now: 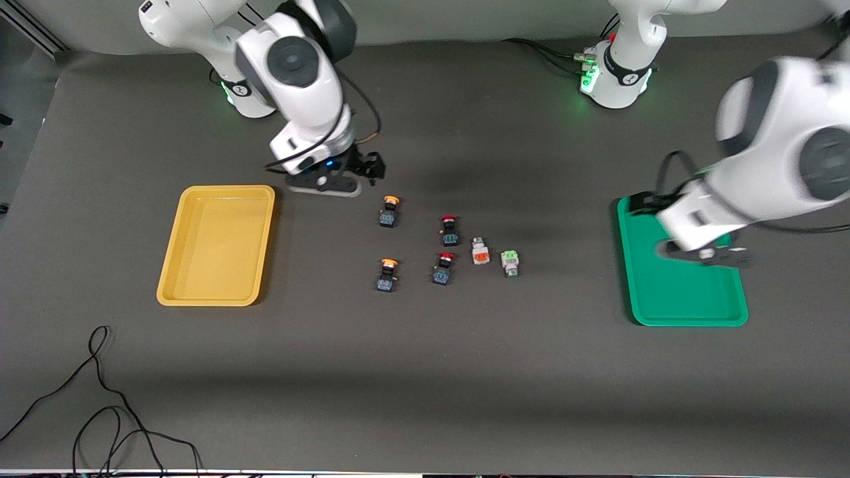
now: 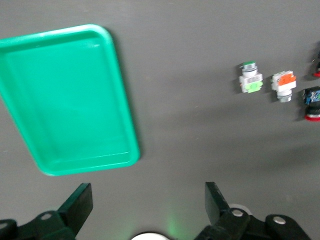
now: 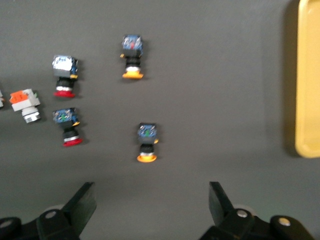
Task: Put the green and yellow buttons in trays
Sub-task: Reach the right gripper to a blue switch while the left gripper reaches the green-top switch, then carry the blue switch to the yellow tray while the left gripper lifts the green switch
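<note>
**Both arms poised, no button yet lifted**

The right gripper (image 1: 340, 178) hung with fingers apart over the mat beside the yellow tray (image 1: 174, 265). The left gripper (image 1: 705, 255), also spread, hovered over the green tray (image 1: 684, 312). Six buttons (image 1: 389, 211) lay mid-table, away from every edge. Best to centre squarely over the nearest yellow cap, avoiding the red-capped switches (image 1: 449, 230).

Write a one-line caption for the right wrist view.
Open right gripper above two yellow-capped black push-button switches, red-capped ones beside them, yellow plastic tray at the edge.
</note>
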Motion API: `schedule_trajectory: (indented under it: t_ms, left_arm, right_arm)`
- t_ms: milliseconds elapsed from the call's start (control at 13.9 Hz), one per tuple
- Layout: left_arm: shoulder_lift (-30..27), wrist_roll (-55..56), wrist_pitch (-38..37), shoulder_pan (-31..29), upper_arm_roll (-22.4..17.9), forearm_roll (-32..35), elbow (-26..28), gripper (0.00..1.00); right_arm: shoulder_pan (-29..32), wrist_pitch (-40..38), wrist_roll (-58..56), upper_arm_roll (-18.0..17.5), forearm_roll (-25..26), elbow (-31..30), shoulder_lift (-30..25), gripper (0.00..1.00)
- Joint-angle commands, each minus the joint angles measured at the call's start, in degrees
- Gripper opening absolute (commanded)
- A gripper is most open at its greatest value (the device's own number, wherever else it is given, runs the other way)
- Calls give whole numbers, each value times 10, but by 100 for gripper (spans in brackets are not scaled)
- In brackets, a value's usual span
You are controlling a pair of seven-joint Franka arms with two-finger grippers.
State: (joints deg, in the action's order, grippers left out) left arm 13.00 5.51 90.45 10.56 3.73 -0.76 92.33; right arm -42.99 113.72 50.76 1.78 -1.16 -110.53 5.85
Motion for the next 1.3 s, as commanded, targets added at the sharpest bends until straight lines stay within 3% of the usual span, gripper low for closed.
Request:
schedule_trajectory:
  t_ms: [0, 288, 793, 1153, 1225]
  left_arm:
    - [46, 58, 40, 38, -6, -5, -2, 100]
    - [118, 140, 138, 105, -4, -6, 8, 99]
    - [215, 146, 286, 135, -3, -8, 50, 100]
    - [252, 243, 344, 144, 14, -9, 53, 98]
    - [258, 251, 349, 144, 16, -9, 53, 98]
  right_arm:
    - [-36, 61, 57, 9, 1, -47, -1, 100]
    - [-35, 156, 56, 10, 21, -112, 9, 100]
    - [-36, 352, 57, 18, 30, -147, 152, 100]
    - [-39, 402, 58, 18, 30, -148, 204, 100]
    - [-39, 406, 58, 18, 30, -146, 212, 93]
